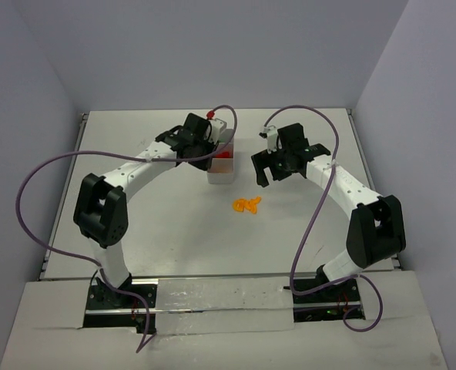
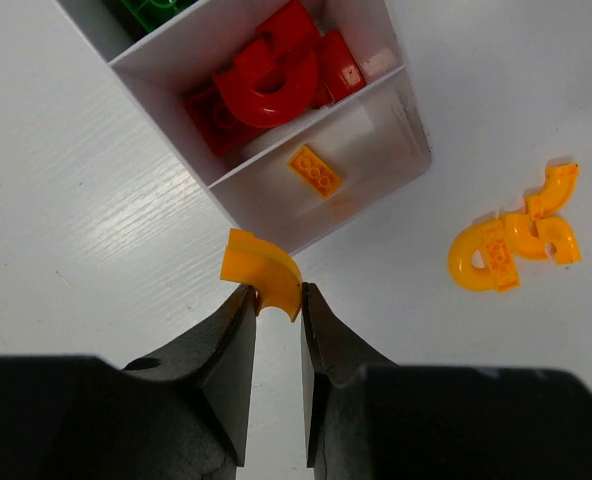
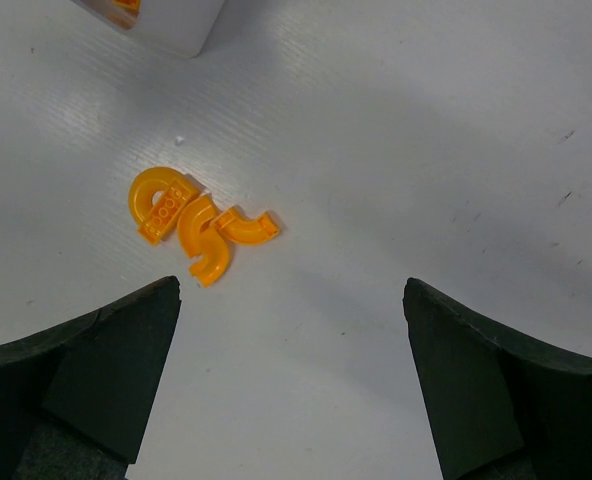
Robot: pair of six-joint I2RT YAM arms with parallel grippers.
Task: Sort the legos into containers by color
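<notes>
Overhead, the left arm reaches across the white worktop (image 1: 305,239) to the narrow white three-compartment tray (image 1: 221,176), and the left end effector (image 1: 199,142) sits at the tray's left edge, by its near part. Its wrist camera shows the left end effector (image 2: 273,295) clamped on a curved orange lego (image 2: 262,283), pinched between the two dark fingertips with most of the arc standing free above them. In that view the held piece lies just outside the tray (image 2: 321,222), beside a corner of the end compartment. How high it hangs above the worktop cannot be told.

Inside the tray, the end compartment holds one small orange studded brick (image 2: 314,170). The middle compartment holds red legos (image 2: 271,75), a curved one lying on top of flat studded ones. The third compartment is cut off by the picture's edge and shows only a bit of green lego (image 2: 151,10).

A cluster of loose orange legos (image 1: 247,205) lies on the worktop near the tray's end and apart from it. It is made of several curved pieces and a small studded one, all touching (image 3: 196,225).

The right end effector (image 1: 270,166) hangs to the right of the tray, its fingers spread wide with nothing between them (image 3: 291,290). Seen from its wrist, the cluster lies ahead, nearer the left finger (image 3: 106,370), and a corner of the tray (image 3: 161,25) shows at the upper left.
</notes>
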